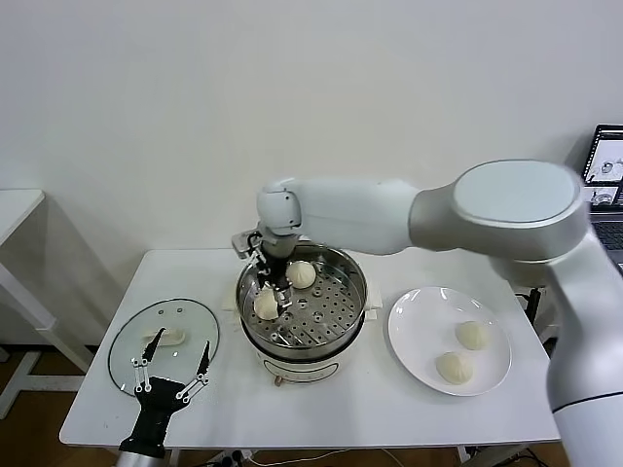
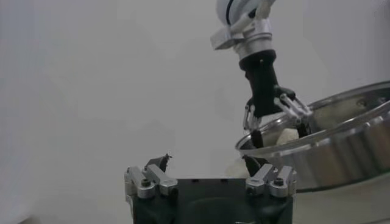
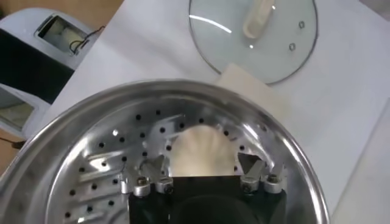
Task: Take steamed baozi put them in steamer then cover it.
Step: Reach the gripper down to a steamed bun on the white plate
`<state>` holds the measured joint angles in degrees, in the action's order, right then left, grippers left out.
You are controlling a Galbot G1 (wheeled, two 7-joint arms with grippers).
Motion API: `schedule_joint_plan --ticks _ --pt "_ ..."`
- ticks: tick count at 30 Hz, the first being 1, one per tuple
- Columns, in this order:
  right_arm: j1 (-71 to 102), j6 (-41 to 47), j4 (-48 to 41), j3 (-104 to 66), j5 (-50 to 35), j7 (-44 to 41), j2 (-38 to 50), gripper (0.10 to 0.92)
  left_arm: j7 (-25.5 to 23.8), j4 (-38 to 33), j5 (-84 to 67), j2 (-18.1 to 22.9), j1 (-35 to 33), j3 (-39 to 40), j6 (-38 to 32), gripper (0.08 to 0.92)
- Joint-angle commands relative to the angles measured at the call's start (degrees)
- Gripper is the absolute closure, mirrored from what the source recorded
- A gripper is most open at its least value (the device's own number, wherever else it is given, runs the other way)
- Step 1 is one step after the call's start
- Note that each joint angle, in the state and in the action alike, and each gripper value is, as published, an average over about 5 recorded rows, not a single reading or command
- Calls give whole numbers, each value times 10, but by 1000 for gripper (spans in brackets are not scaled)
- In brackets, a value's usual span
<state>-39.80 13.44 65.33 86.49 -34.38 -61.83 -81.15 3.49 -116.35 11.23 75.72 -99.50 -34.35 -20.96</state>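
I've got R gripper (image 1: pixel 274 289) spread wide around bun (image 1: pixel 266 305) in steamer (image 1: pixel 343 309), grip off; L gripper (image 1: pixel 173 368) open, empty, near lid (image 1: pixel 127 336).

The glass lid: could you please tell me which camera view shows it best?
The head view: the glass lid lies flat and whole on the table, left of the steamer, behind the left gripper. The right wrist view shows most of it, cut off at the picture's edge. The left wrist view shows none.

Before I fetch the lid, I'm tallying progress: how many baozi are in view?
4: two in the steamer, one at the back, one by the right end effector; two on the plate and.
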Motion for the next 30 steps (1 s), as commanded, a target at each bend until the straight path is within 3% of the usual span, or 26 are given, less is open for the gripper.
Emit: schedule_joint_plan --ticks 1,8,13,19,30 --pt "-71 -17 110 -31 28 -45 175 203 0 0 2 -1 0 2 1 177" --pt "-94 -77 146 -20 113 -127 388 203 0 3 8 -5 0 8 1 177" --pt "-35 -97 143 -3 183 -129 472 203 0 3 12 -5 -1 12 2 177" --pt "96 -99 136 -20 213 -78 508 203 0 -2 14 0 -6 7 3 177" --pt "235 -90 122 -91 226 -23 493 203 1 5 13 2 -6 -3 1 177"
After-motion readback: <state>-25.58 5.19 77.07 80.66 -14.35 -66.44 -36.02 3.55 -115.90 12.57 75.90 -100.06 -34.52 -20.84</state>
